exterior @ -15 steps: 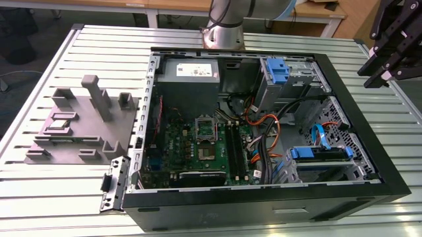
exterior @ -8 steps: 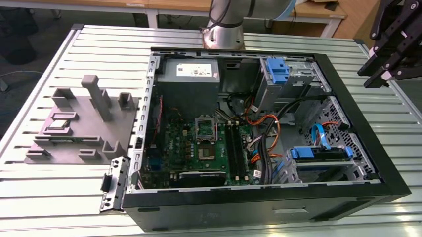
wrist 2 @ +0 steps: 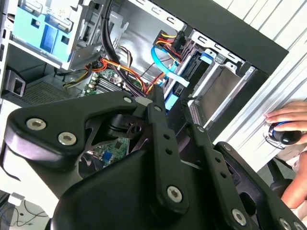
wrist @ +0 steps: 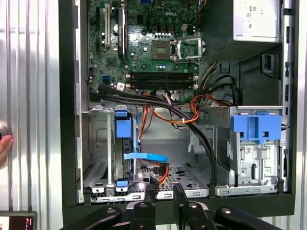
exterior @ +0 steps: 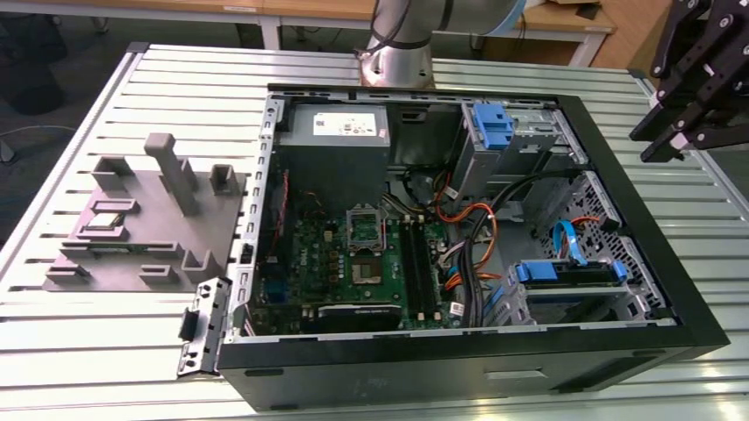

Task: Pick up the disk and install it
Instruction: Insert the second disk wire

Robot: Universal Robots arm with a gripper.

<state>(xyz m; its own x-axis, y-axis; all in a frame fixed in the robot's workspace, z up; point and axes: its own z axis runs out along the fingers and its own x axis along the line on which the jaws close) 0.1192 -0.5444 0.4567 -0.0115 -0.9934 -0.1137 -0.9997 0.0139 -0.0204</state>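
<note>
Hand [wrist 2: 288,125] beside case [wrist 2: 249,38], second wrist view

The black linkage of the end effector [wrist 2: 158,158] fills the foreground of the second wrist view, with an open computer case [wrist 2: 225,28] beyond it. Inside the case are a green circuit board [wrist 2: 103,81], orange wires [wrist 2: 132,76], a light blue flat cable [wrist 2: 163,64] and a blue drive bracket [wrist 2: 41,31]. A person's hand [wrist 2: 288,120] rests on a round object beside the case.

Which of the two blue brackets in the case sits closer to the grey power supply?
The blue bracket in the cage beside the power supply; the other bracket sits across the case by a blue cable.
</note>
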